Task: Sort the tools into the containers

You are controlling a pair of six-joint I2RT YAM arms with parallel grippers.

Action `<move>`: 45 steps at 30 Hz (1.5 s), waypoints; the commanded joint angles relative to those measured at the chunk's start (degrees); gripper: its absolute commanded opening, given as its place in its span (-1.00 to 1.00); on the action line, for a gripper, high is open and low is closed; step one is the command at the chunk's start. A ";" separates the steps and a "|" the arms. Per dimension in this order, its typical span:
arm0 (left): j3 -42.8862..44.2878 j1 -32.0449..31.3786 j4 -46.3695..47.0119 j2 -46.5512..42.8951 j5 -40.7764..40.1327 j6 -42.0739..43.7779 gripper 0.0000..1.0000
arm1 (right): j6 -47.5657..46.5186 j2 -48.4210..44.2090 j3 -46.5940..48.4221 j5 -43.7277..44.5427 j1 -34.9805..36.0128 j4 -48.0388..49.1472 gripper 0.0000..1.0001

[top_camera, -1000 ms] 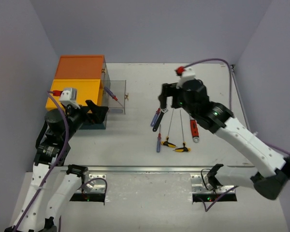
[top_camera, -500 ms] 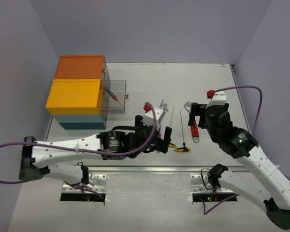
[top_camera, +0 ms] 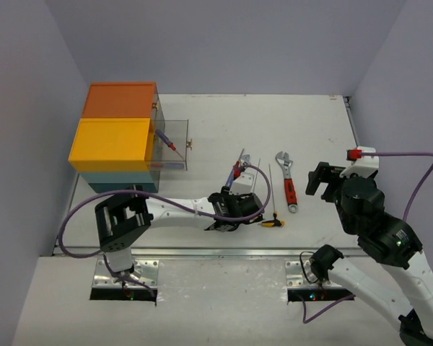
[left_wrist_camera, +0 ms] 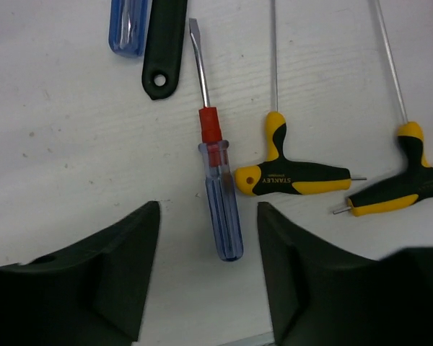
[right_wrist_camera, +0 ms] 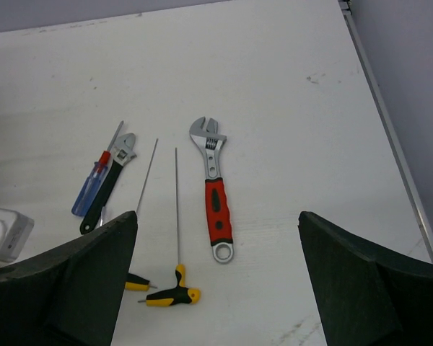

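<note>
At the left edge of the table [top_camera: 224, 115], near its far corner, stand the containers [top_camera: 114, 143], while the right gripper [right_wrist_camera: 216, 216] hangs wide open beside the wrench [right_wrist_camera: 217, 196] and the left gripper [left_wrist_camera: 208, 207], fingers apart, straddles a screwdriver [left_wrist_camera: 224, 220] near the near edge.

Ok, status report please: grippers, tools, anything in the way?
Left gripper open over the blue clear-handled flat screwdriver. Right gripper open, empty, near the red-handled adjustable wrench. Yellow-black T-handle hex key close beside the screwdriver.
</note>
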 commanded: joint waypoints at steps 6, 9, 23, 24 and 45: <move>-2.17 2.71 7.65 5.15 4.43 -2.16 -0.15 | 1.14 3.97 -1.50 -0.36 0.09 -0.32 0.83; -2.39 3.50 9.68 7.27 7.37 -1.60 -0.19 | 1.17 3.75 -2.39 -0.50 0.06 1.39 0.83; -3.46 1.26 4.98 -2.21 5.01 -0.33 -1.00 | 1.71 0.11 -3.38 0.08 0.09 3.32 0.76; -2.85 0.83 4.98 -3.67 5.18 0.97 -1.00 | 1.79 0.07 -3.43 0.12 0.09 3.32 0.75; 10.46 24.52 -1.74 -28.15 -7.30 -0.34 -1.00 | 1.23 2.61 -2.73 -3.82 0.02 5.60 0.73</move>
